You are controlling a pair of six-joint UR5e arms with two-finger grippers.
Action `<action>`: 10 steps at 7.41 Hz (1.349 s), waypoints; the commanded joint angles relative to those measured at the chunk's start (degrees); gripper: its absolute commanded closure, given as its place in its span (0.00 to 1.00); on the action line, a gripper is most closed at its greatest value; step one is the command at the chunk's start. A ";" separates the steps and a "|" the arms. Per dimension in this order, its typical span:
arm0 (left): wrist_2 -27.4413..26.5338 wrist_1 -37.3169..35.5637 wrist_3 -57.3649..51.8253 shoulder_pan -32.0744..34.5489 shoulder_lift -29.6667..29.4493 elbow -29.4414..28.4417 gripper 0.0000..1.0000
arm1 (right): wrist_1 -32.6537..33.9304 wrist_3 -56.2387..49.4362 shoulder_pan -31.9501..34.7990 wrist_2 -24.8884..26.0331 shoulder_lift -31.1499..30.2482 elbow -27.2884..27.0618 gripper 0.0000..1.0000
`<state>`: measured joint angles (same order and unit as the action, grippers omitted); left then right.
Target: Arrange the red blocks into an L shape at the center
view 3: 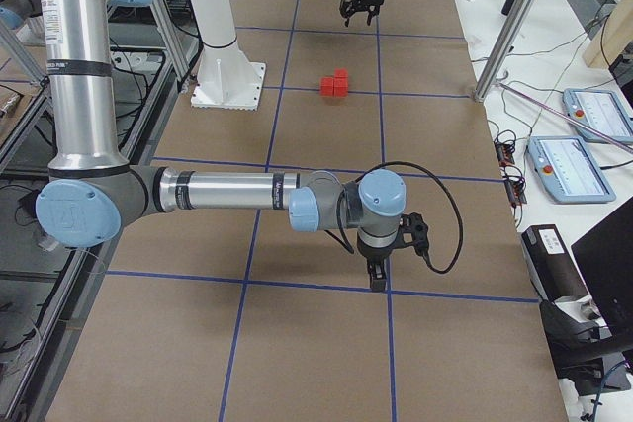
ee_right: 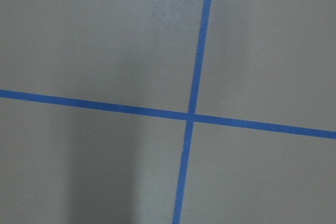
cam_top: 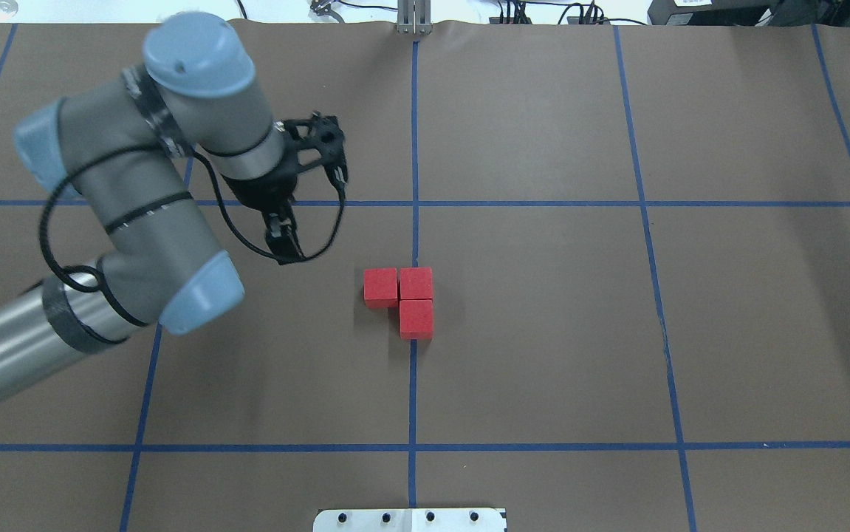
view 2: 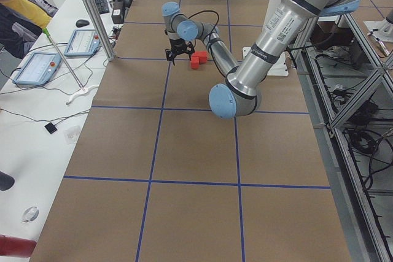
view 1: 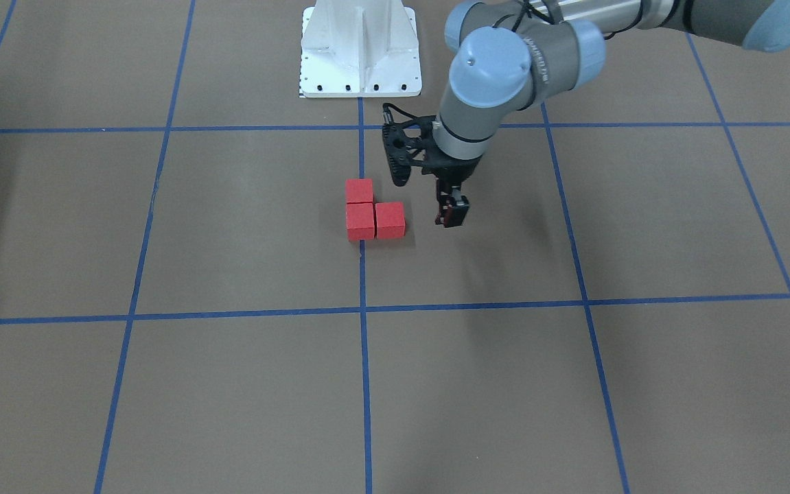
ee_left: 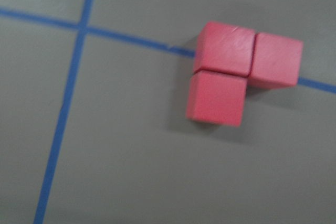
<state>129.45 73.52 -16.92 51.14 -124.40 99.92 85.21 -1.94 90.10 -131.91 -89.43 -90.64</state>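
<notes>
The red blocks [cam_top: 416,284] touch in an L on the center line [cam_top: 413,384]. The left claw [cam_top: 282,240], pinched together and empty, should lift clear without nudging them. I cannot tell the right claw's [view 3: 380,279] state.

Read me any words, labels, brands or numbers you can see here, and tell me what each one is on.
No text reads clearly anywhere.
Printed strip on the left arm's tube: too small to read.
Teach pendant screens: too small to read.
Red blocks: plain, no markings.
</notes>
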 commanded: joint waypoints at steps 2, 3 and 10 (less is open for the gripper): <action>4.01 -3.29 -0.48 21.50 20.21 1.16 0.00 | 0.83 -1.66 1.75 -0.02 -1.71 -0.41 0.00; -0.03 -3.29 -0.40 25.99 23.73 1.42 0.00 | 0.75 -2.79 1.75 0.24 -2.24 -0.15 0.00; 4.04 7.05 0.13 38.95 36.49 1.50 0.00 | -0.05 -2.19 1.75 1.48 -4.44 0.11 0.00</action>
<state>131.65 76.85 -17.10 89.57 -90.57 101.33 85.20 -4.46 91.85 -130.38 -93.74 -90.46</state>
